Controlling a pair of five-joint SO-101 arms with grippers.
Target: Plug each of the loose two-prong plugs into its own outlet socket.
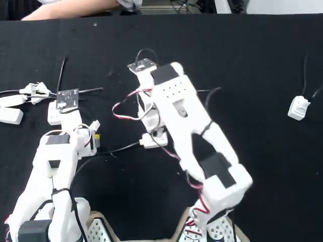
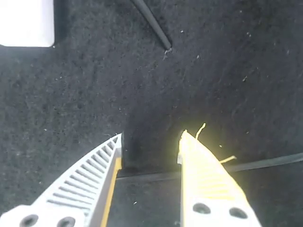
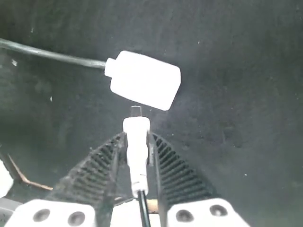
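Black table [image 1: 252, 50], white socket [image 3: 144, 86] facing gripped plug [image 3: 136, 142]

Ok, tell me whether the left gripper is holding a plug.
No: the left gripper is open over the black table, with nothing clamped in it, just a thin cable lying underneath.

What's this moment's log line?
right pincer: shut on two-prong plug | outlet socket: just ahead, unplugged | left pincer: open, empty

Bright even light from above, faint shadows, mild glare
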